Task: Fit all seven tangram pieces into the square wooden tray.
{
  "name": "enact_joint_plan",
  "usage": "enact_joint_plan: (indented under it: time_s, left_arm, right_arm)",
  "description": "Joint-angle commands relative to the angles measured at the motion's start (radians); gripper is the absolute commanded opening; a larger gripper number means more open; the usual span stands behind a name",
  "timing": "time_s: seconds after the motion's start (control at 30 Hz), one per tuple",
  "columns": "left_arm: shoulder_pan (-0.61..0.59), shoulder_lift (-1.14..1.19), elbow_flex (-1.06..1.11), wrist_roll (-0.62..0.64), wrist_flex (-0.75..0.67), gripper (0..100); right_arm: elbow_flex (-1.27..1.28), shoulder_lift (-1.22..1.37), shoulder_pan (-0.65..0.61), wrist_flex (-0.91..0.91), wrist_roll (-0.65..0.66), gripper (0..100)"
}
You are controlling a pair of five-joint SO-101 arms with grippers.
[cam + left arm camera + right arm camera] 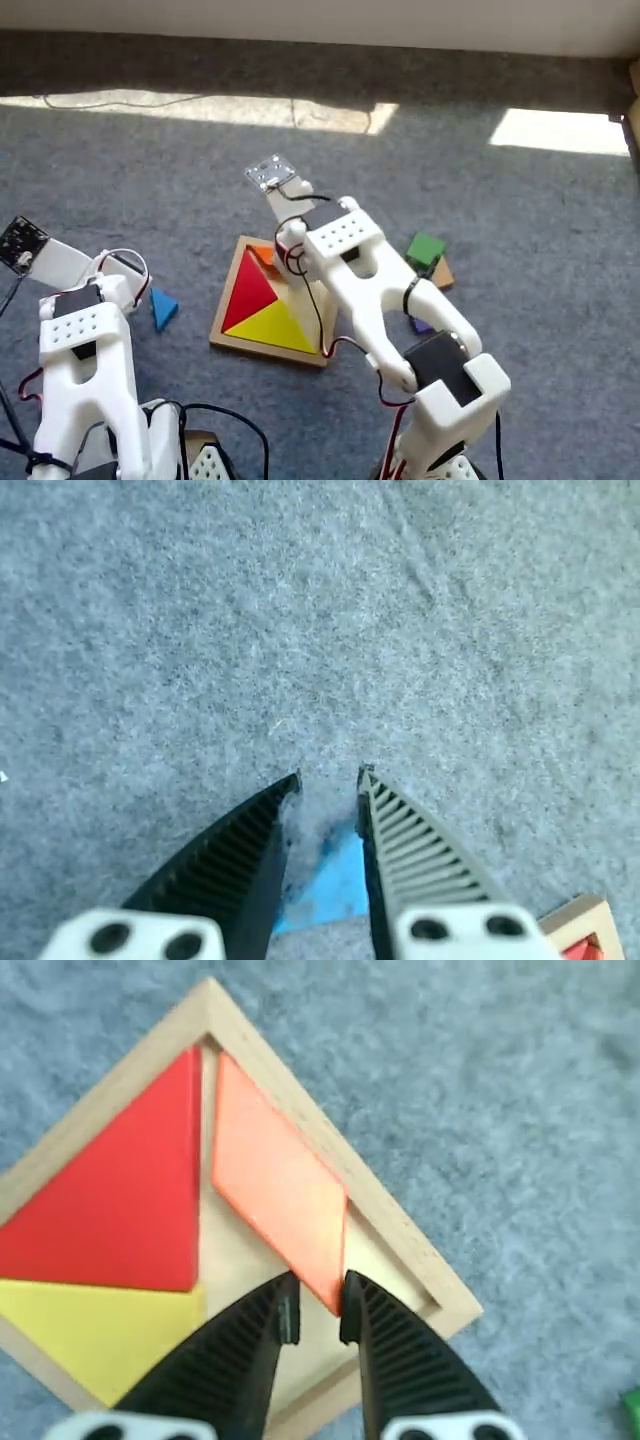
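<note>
Fuzzy grey carpet (500, 200), square wooden tray (260, 352) — orange parallelogram (280, 1185) inside

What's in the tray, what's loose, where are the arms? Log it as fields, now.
Surface: grey carpet
Tray: wooden tray, partly filled
In tray: red triangle, yellow triangle, orange piece
Loose, one side: blue triangle
Loose, other side: green square, tan piece, purple piece partly hidden by an arm
Left gripper: jaws open, astride blue triangle
Right gripper: over tray, jaws slightly open at orange piece's corner
Count placed: three of seven
</note>
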Motion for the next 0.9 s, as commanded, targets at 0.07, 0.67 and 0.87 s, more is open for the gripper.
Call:
enact_joint_plan:
  time_s: [0.07,0.67,0.87]
  left_arm:
    - [-0.013,-0.019,-0.004,-0.009,-0.012,11]
    - [-0.010,-0.019,-0.004,-0.011,-0.012,11]
    - [-0.008,-0.019,-0.004,-0.011,-0.012,11]
  right_arm:
    - [-0.120,-0.189,0.079,0.191,-0.002,11.5]
    - [0.220,-0.558,0.243,0.254,0.002,11.5]
    - [0.390,-0.572,0.381,0.254,0.101,23.1]
